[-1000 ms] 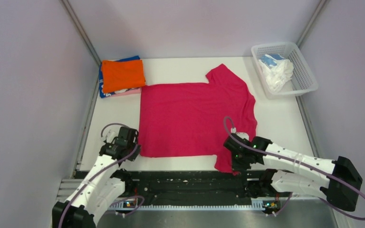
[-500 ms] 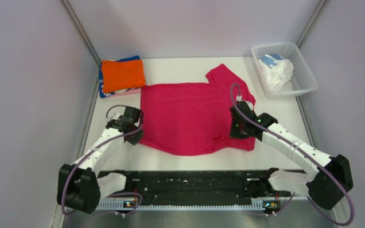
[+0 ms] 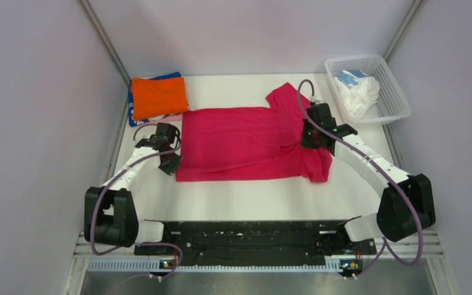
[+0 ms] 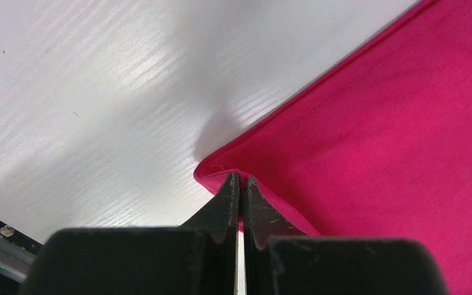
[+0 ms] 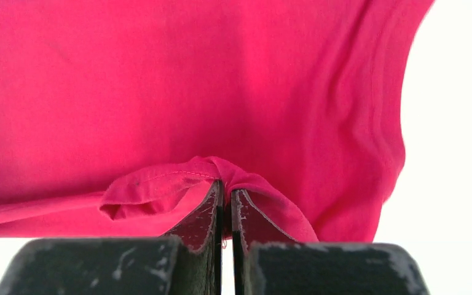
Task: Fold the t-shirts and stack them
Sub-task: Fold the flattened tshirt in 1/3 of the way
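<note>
A crimson-pink t-shirt (image 3: 239, 138) lies mid-table, a strip along its near edge folded back over the rest. My left gripper (image 3: 173, 142) is shut on its left hem corner (image 4: 212, 172), pinching a thin fold of cloth. On the right side, my right gripper (image 3: 312, 132) is shut on a bunched hem fold (image 5: 215, 169) near the sleeve. A folded stack with an orange t-shirt (image 3: 158, 96) on top, blue and pale pink edges beneath, sits at the far left. A crumpled white and light-blue t-shirt (image 3: 356, 92) lies in the basket.
A white mesh basket (image 3: 388, 67) stands at the far right corner. Grey walls and metal rails border the white table (image 3: 233, 200). The black base rail (image 3: 246, 236) runs along the near edge.
Both grippers carried the shirt's near hem away from the base toward the far side, folding a strip along the near edge over. The arms stretched out further across the table.
</note>
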Robot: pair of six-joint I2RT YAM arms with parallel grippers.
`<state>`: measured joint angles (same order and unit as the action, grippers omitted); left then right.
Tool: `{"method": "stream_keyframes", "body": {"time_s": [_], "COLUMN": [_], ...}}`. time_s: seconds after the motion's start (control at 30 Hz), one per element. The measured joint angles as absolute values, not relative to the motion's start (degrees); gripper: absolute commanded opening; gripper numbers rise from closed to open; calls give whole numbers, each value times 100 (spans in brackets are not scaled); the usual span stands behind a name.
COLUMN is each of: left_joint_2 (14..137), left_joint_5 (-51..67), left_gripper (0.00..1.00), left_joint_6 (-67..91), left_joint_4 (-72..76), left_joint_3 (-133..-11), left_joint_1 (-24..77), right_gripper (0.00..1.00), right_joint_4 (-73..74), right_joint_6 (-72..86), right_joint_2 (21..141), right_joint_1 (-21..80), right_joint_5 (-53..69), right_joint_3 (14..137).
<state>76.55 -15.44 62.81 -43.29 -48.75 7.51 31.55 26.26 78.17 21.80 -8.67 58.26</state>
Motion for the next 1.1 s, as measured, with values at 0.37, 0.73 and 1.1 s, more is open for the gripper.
{"method": "stream_keyframes", "body": {"time_s": [0.37,0.73,1.1], "left_joint_2": [8171,8687,9719], "left_joint_5": [-1457,-1527,-1092], "left_gripper": [0,0,97], "left_joint_6": [6066,6139,5771], "left_joint_4": [-4045,-3970,-3638], "left_joint_3": [-5186,-5551,-6469], "left_joint_1": [598,368,226], "right_gripper": [0,0,38], "right_joint_4": [2447,2471,2012], "right_joint_6": [349,-1022,-1144], "right_joint_2": [8705,9904,10466], "right_joint_1": [1957,1461,1170], "right_joint_5": [-43,449,819], "right_joint_3": [6678,7662,7760]}}
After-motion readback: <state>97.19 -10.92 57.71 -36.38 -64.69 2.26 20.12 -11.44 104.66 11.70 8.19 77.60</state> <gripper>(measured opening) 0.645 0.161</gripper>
